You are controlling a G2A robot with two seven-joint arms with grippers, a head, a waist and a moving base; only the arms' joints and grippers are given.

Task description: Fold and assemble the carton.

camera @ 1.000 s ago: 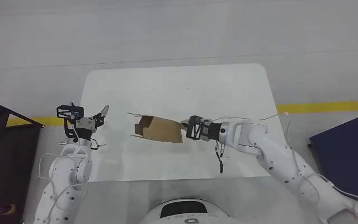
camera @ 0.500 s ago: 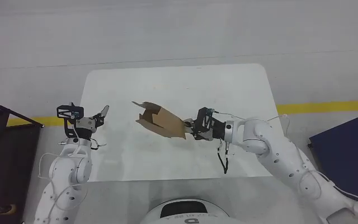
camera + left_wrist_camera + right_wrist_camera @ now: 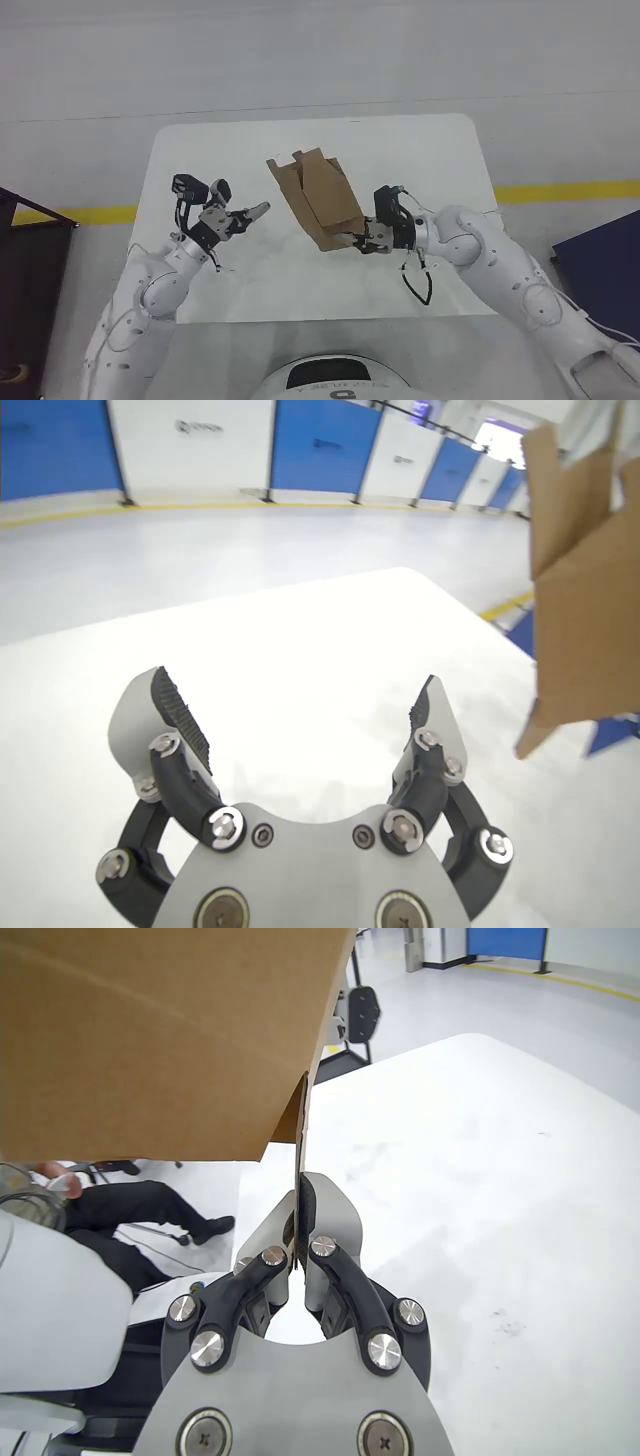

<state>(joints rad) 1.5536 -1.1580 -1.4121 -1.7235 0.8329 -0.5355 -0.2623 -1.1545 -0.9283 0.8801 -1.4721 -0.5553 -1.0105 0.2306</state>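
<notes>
Room: a white table (image 3: 420, 150) with rounded corners stands on a pale grey floor (image 3: 300, 60) crossed by a yellow line (image 3: 570, 188); blue and white wall panels (image 3: 320, 445) run along the back
Carton place: the carton (image 3: 320, 195) is over the middle of the table, held up off the top, not lying on it, and slanting from the near edge up toward the far edge
Right side: the right gripper (image 3: 300, 1213) is pinched tight on a thin flap at the carton's near end, with the cardboard edge sandwiched between its pads
Left side: the left gripper (image 3: 295, 700) hangs over the left part of the table, fingers spread wide with nothing between them; it is near the carton but apart from it
Done so far: by the look of it the carton is lifted and partly opened from flat into a sleeve, and no more
Left to do: squaring the sleeve and folding in and closing the end flaps; none looks tucked, so most of the job seems to lie ahead
Carton looks: plain brown cardboard with crease lines across one broad face, loose flaps jutting at the far end and the body skewed, not square
Carton handling: held by one flap only, it probably hangs limp and could swing or bend at the crease
</notes>
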